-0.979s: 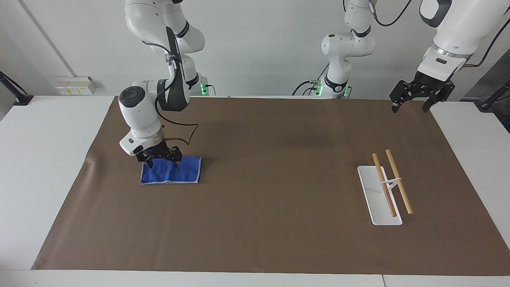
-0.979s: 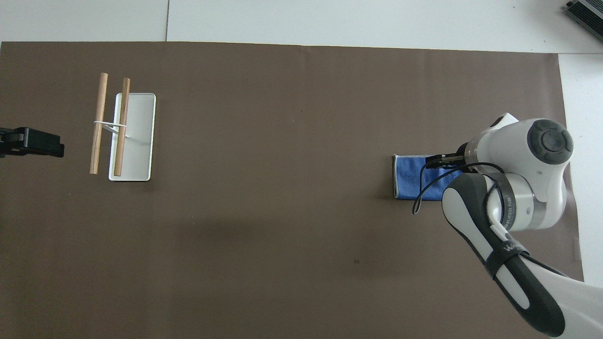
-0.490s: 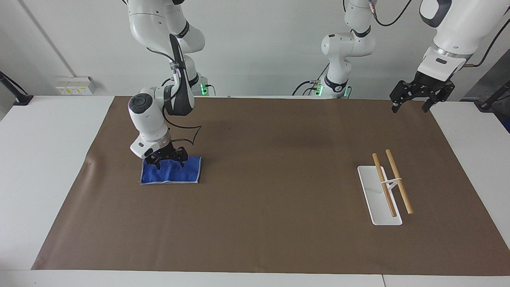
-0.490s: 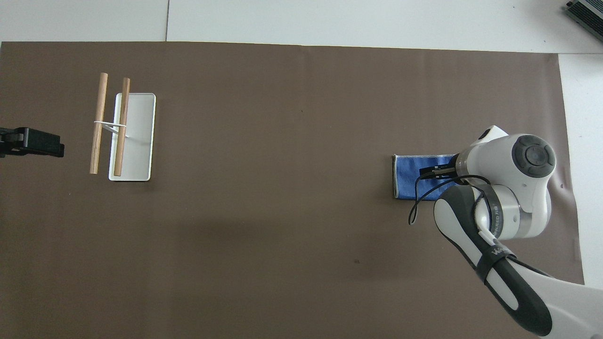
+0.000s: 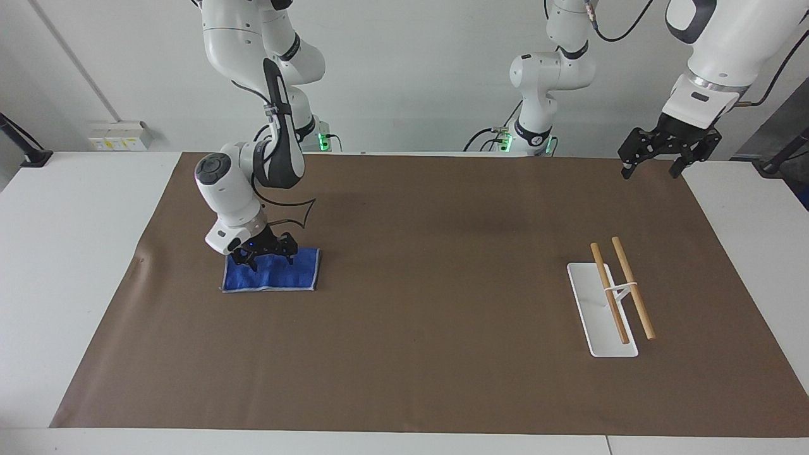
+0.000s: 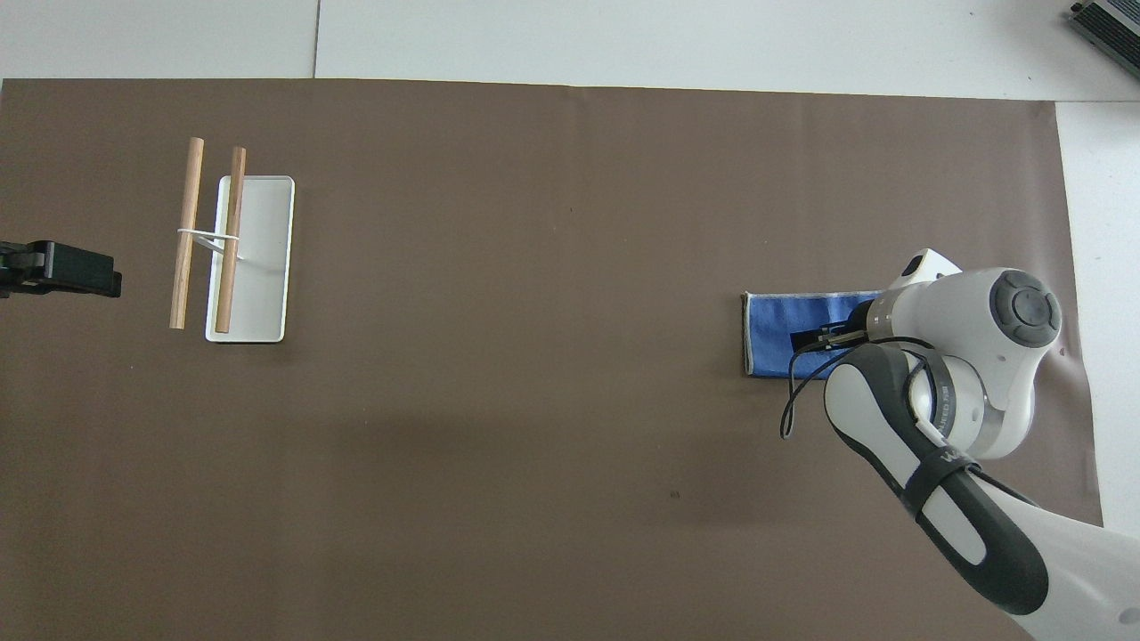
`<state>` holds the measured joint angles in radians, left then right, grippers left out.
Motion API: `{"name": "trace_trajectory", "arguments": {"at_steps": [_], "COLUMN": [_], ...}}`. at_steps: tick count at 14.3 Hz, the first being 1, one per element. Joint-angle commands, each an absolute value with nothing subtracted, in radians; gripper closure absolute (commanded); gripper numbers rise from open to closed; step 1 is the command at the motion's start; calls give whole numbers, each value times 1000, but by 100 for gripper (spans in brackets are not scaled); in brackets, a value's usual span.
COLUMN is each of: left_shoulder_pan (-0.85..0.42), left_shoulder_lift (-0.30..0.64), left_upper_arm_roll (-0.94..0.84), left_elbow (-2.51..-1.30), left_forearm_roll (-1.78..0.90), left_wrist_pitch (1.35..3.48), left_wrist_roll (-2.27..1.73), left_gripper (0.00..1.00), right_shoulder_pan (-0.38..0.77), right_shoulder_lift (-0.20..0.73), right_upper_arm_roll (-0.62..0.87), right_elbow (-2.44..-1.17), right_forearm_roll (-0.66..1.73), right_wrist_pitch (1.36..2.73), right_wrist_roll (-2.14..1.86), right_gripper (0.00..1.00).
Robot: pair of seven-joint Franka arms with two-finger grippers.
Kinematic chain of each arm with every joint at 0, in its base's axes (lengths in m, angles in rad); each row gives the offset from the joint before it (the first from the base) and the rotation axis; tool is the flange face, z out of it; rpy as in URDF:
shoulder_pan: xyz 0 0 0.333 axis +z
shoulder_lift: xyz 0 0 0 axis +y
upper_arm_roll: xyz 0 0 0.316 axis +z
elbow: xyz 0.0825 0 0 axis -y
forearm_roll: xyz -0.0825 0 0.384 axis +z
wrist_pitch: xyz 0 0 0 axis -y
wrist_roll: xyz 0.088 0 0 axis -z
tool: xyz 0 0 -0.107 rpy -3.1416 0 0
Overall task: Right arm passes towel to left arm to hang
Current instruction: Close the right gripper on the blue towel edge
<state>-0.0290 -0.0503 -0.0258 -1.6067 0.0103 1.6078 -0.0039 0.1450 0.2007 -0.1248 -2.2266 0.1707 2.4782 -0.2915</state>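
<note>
A plain white wall [image 5: 411, 69] rises at the robots' end; a white table [image 5: 69, 253] spreads below it, mostly covered by a brown mat [image 5: 417, 316]; a pale socket box [image 5: 119, 135] sits low on the wall; light is even, shadows soft.

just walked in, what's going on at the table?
The right gripper is down at the blue towel, which lies flat on the brown mat at the right arm's end, well in from the mat's edge nearer the robots. The left gripper waits in the air with fingers open, over the mat at its own end. The rack with two wooden rods is bare.
</note>
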Motion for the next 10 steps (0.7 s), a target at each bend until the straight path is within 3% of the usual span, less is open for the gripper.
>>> {"name": "trace_trajectory", "arguments": {"at_steps": [1,5,6,9,10], "left_shoulder_pan": [-11,-11,-11,-11,-11], "left_shoulder_lift": [-78,-78,-78,-78,-78], "left_upper_arm_roll": [-35,-35,-35,-35,-35], "left_elbow": [-1638,-1638,-1638,-1638,-1638], "left_forearm_roll": [-3,-3,-3,-3,-3], "left_wrist_pitch": [1614,1614,1614,1614,1614], "left_wrist_roll": [-11,-11,-11,-11,-11], "left_gripper": [0,0,0,0,0], "right_shoulder_pan": [133,133,133,133,133], "right_shoulder_lift": [199,207,207,209,210], "right_upper_arm_roll": [-118,-118,-118,-118,-118], "right_elbow": [-2256,-2287,-2287,-2286,-2284], "right_forearm_roll": [195,195,195,195,195], "right_wrist_pitch": [2525,2586,2588,2586,2586], "right_wrist_roll": [-339,-342,-341,-318,-298], "right_gripper": [0,0,5,86,100]}}
